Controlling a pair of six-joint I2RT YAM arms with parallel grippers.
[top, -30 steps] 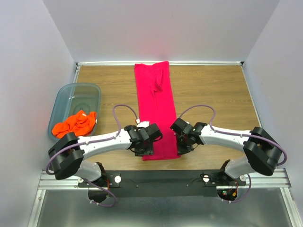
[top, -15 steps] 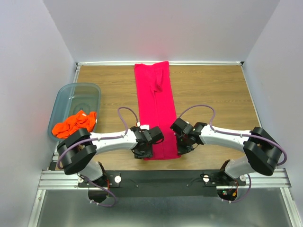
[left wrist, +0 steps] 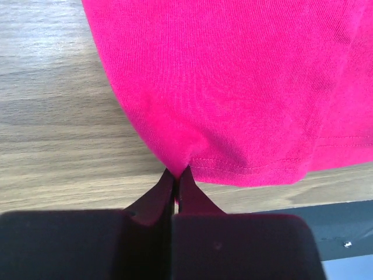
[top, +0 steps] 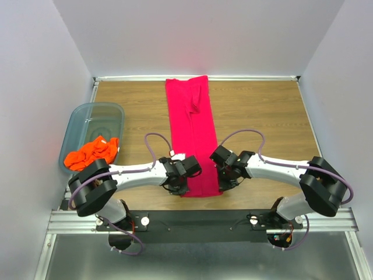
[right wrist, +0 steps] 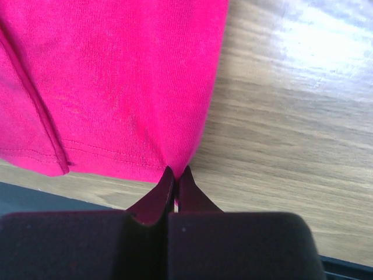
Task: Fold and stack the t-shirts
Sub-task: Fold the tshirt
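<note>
Magenta-pink t-shirt (top: 191, 134) lay in a long strip down the table (top: 262, 105), near hem corners pinched tight by my left gripper (left wrist: 176, 173) and right gripper (right wrist: 176, 171); next, I judged, both must lift together and carry the hem forward. The orange t-shirt (top: 92, 153) sat bunched in the bin (top: 93, 116); I read no writing

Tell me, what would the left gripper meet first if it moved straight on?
Likely the pink shirt: the left gripper is shut on its near corner, and more cloth lies ahead.

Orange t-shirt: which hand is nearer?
Left. The left hand pinches the near-left corner of the pink t-shirt, right of the orange t-shirt; the right hand pinches its near-right corner, farther away.
</note>
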